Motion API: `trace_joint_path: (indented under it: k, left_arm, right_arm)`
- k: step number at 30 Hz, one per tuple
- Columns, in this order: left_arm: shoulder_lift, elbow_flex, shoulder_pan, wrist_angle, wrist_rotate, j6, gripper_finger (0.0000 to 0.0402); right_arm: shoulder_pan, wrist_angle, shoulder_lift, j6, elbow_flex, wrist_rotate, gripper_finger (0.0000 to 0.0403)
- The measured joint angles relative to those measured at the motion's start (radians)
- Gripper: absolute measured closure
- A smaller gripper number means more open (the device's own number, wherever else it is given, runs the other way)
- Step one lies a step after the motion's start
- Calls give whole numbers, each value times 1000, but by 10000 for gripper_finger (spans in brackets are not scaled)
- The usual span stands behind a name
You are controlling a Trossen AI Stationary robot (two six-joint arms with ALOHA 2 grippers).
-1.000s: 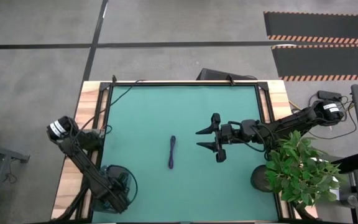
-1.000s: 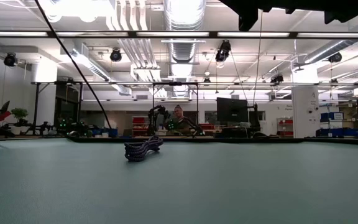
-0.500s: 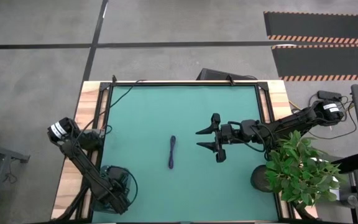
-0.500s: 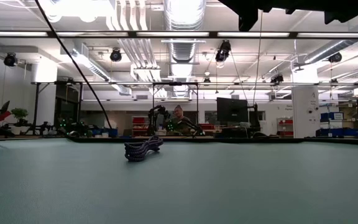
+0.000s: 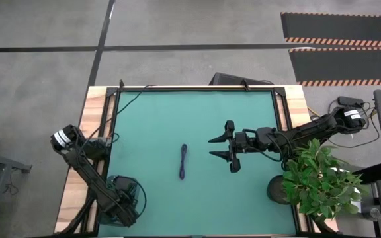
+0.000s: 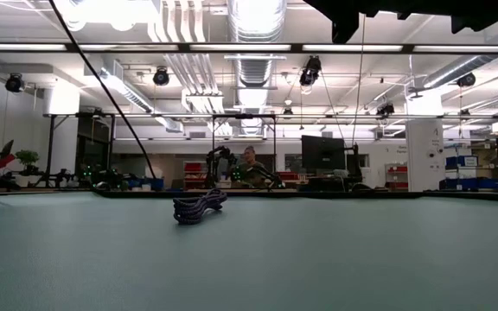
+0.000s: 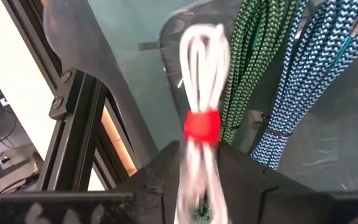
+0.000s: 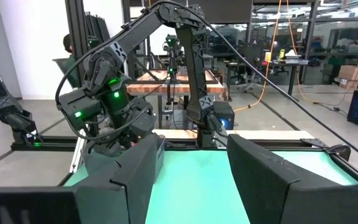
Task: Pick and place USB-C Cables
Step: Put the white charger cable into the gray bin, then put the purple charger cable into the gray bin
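Only the left gripper's fingers have changed over the last second, starting to open: both arms sit where they were, and the navy cable hasn't shifted. Reads as the white cable being let go into the bin, not a pause.

Left gripper [image 5: 126, 201] is at the lower left of the high view, over a clear plastic bin [image 5: 141, 192] at the mat's corner. In the left wrist view the white cable [image 7: 202, 93] stands up out of the gap between the fingers [image 7: 253, 180], which are part open and opening around its lower end. It is smooth, glossy, folded in loops and cinched by a red tie [image 7: 202, 127]. It's blurred, so the release is my read rather than certain.

Already lying in the bin behind it are a green braided cable [image 7: 247, 68] and a teal-blue braided cable [image 7: 309, 81], both with a woven herringbone sheath. So I judge two are placed and the third is about to drop.

The last one, the dark purple-navy cable [image 5: 183, 161], lies as a thin straight bundle at the centre of the green mat [image 5: 243, 198]. In the low view it is a low, ropey coil [image 6: 199, 206].

Right gripper [image 5: 211, 147] hovers right of centre with its fingers spread wide, empty, pointing at that cable but well apart from it. It looks set up to take it next.
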Motion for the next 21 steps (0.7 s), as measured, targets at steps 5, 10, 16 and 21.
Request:
trace_joint_path:
  k: [5, 10, 16, 21]
  left_arm:
    - [0, -2, 0, -1, 0, 0, 294]
    - [-4, 1, 0, -1, 68, 25, 288]
    - [-36, 41, 6, 1, 149, 65, 288]
    - [-78, 80, 23, 6, 147, 65, 288]
  right_arm:
    - [0, -2, 0, 2, 0, 0, 213]
    - [0, -22, -1, 32, 0, 0, 213]
    - [0, -63, -1, 102, 0, 0, 213]
    - [0, -114, -1, 180, 0, -1, 213]
